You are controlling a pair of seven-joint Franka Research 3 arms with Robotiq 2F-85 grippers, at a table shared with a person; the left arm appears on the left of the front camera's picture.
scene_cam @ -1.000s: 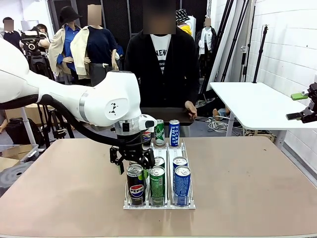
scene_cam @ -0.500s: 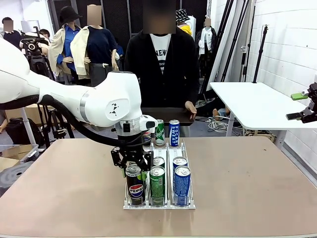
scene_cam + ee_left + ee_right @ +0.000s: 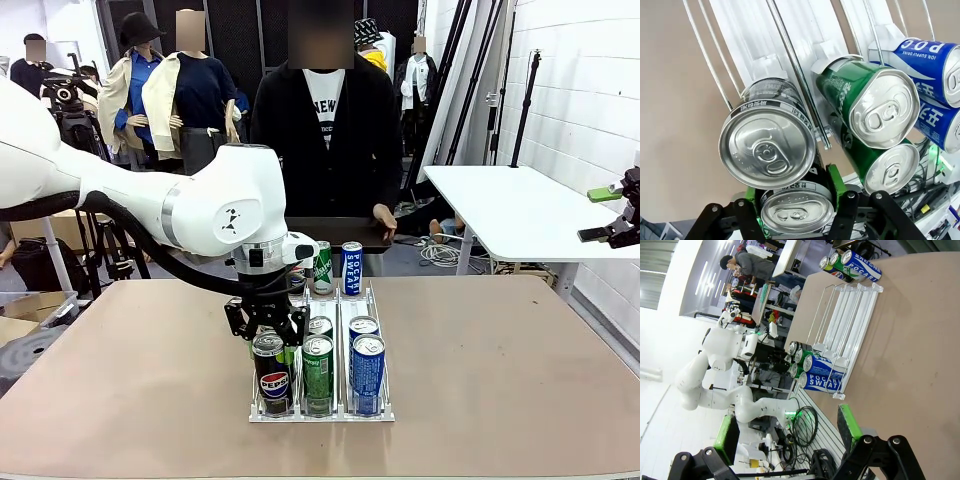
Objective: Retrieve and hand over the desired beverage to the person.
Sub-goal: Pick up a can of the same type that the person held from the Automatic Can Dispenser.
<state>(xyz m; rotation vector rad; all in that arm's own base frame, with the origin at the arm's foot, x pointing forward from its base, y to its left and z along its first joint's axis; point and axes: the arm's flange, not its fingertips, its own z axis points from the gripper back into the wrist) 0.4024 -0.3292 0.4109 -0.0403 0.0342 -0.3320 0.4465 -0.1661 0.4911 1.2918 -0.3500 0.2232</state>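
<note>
The left claw (image 3: 268, 335) hangs straight down over the left lane of a white wire rack (image 3: 378, 413) on the bench (image 3: 500, 380). Its jaws are drawn in on the Pepsi can (image 3: 273, 375) at the front of that lane. In the left wrist view the green pads (image 3: 836, 184) sit close against either side of the Pepsi can, and the silver top of the dark can behind it shows just above it in the picture. The middle lane holds green cans (image 3: 318, 370) and the right lane blue cans (image 3: 367, 367); another green can and a Pocari Sweat can (image 3: 351, 268) stand at the rack's far end. The person (image 3: 325, 130) stands across the bench facing it, one hand (image 3: 385, 218) held low in front. The right claw (image 3: 606, 213) is well off to the right, apart from the rack. Its fingers (image 3: 847, 422) stand wide with nothing between them
</note>
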